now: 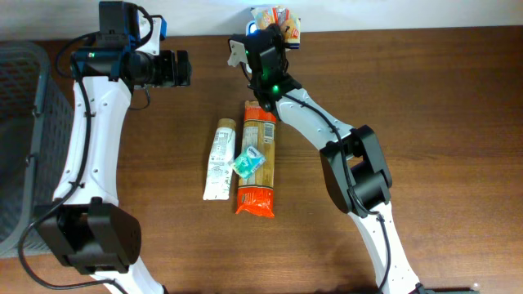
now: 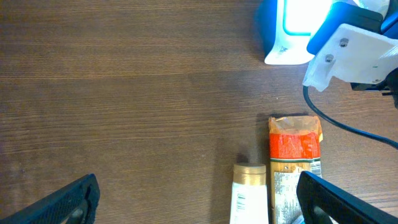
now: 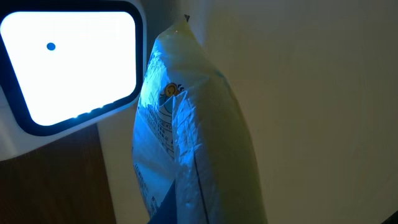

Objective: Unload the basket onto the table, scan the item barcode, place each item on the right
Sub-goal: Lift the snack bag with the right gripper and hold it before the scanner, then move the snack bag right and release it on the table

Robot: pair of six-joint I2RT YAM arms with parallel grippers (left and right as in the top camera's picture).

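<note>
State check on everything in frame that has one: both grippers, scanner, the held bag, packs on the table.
Left gripper: open, empty.
Right gripper: shut on colourful plastic snack bag, held beside the scanner window.
White-and-blue scanner: screen lit.
White tube: lying flat, untouched.
Orange pasta pack: lying flat beside the tube.
Small teal packet: lying on the pasta pack.
Grey mesh basket: contents cannot be told.

Nothing here reads clearly; print on the white tube [image 1: 219, 161] is too small; the label on the orange packet [image 1: 263, 140] likewise; the bag [image 3: 186, 155] beside the lit scanner [image 3: 68, 62] shows a round emblem and fine lines, all blurred.
</note>
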